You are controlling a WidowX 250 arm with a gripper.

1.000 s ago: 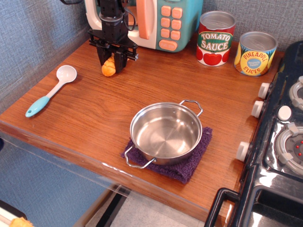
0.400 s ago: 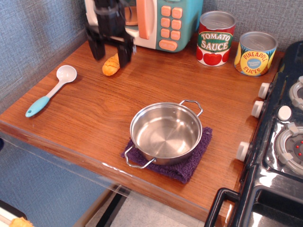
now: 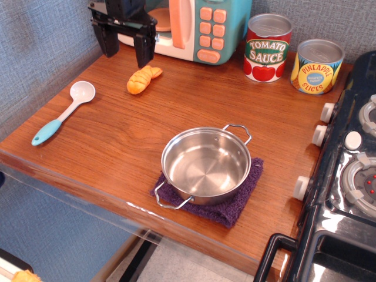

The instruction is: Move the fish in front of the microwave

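Observation:
The orange-yellow plush fish (image 3: 143,79) lies on the wooden counter just in front of the toy microwave (image 3: 194,26), its forked tail pointing to the upper right. My gripper (image 3: 126,50) is open and empty. It hangs above and to the left of the fish, clear of it, in front of the microwave's left part. The microwave has a teal body, a cream door frame and peach buttons, and stands at the back of the counter.
A white spoon with a teal handle (image 3: 63,112) lies at the left. A steel pan (image 3: 205,166) sits on a purple cloth (image 3: 235,202) near the front. Two cans, tomato sauce (image 3: 268,48) and pineapple slices (image 3: 317,66), stand at the back right. A black stove (image 3: 346,176) fills the right edge.
My gripper let go of the fish, opened, and rose up and to the left. The fish now lies free on the counter.

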